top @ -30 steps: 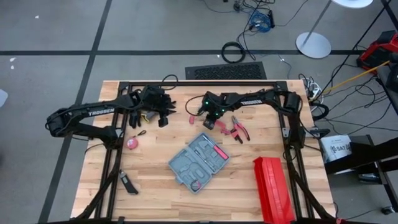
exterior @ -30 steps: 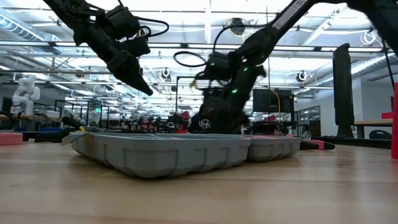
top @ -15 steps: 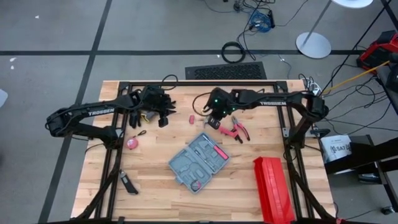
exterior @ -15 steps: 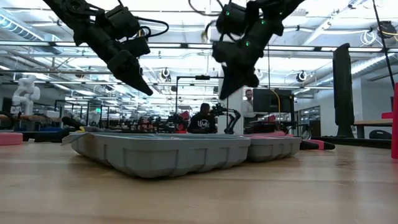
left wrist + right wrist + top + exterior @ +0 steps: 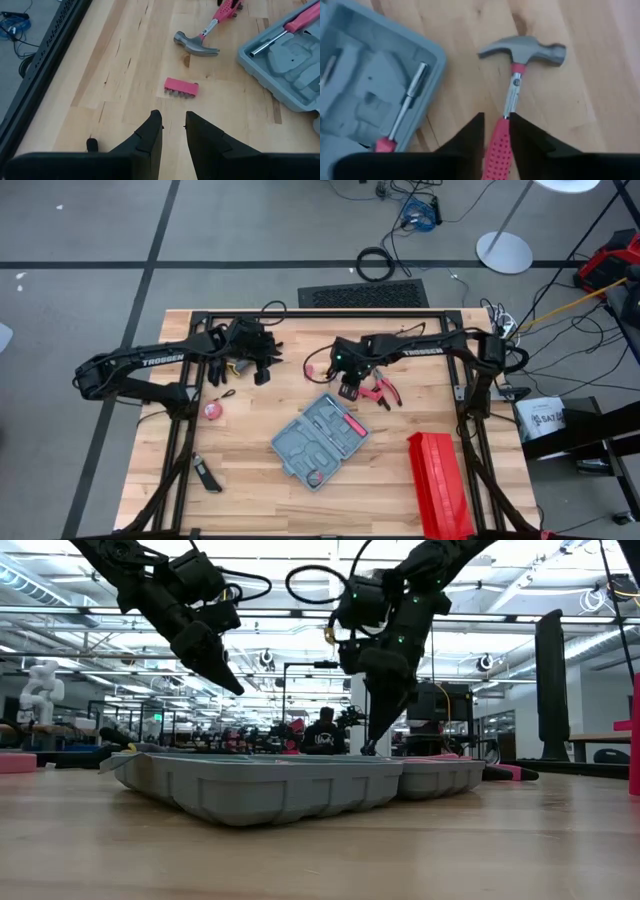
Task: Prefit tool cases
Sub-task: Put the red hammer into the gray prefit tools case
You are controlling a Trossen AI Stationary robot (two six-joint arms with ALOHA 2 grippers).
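The blue-grey tool case (image 5: 320, 438) lies open on the table, its grey slots facing up, and a pink-handled screwdriver (image 5: 405, 115) sits in it. A hammer (image 5: 525, 50) with a pink handle lies flat beyond the case's far edge. My right gripper (image 5: 496, 125) points down over that handle, narrowly open, with a finger on each side; the low view shows it (image 5: 370, 745) just behind the case (image 5: 260, 785). My left gripper (image 5: 262, 370) hangs slightly open above the far left of the table, over bare wood near a pink bit holder (image 5: 181, 88). My right gripper comes from above, pointing down, with its fingers across the hammer's pink handle (image 5: 496, 145), just behind the bare steel neck. The handle fills the gap between the fingers, but whether they touch it I cannot tell. The hammer lies flat on the table.
Pink pliers (image 5: 382, 391) lie right of the right gripper. A long red ribbed box (image 5: 440, 485) stands at the near right. A pink tape measure (image 5: 212, 410) and a small dark tool (image 5: 207, 475) lie on the left side. Bare wood lies left of the case.
My right gripper rose from low beside the case, moved a little toward the table's right and near edges, then came down again with its fingers pointing straight down over the hammer's handle. My left arm and the case kept still.
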